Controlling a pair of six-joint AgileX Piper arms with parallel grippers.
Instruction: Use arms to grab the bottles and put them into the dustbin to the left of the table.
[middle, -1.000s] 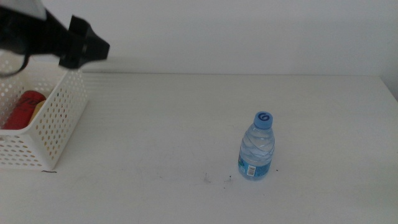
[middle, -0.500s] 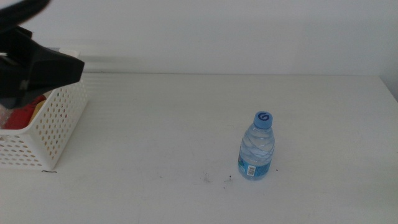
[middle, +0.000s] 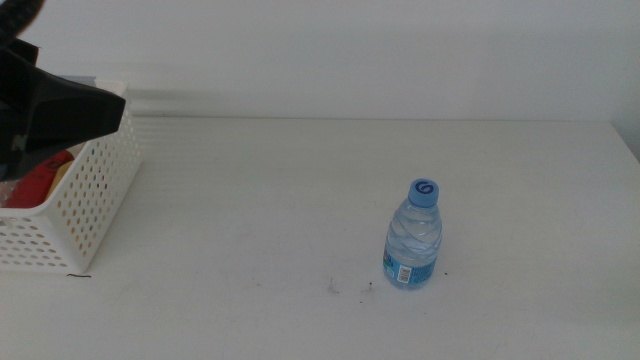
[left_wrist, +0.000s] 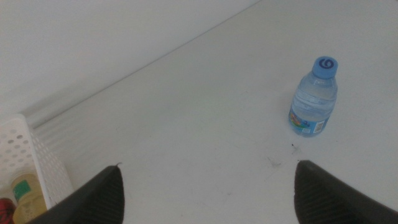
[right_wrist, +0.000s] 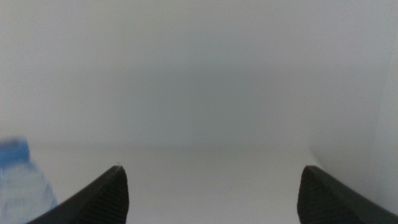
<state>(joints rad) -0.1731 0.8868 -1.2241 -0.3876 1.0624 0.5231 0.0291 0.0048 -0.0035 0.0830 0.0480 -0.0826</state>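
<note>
Jaws spread and empty, the left gripper (middle: 60, 110) has risen higher over the basket (middle: 95, 200); water bottle (middle: 413, 236) unmoved.

L gripper (middle: 60, 110) far left, jaws apart; R gripper's jaws likewise.

Overhead and both wrist views share the water bottle (middle: 413, 236).
</note>
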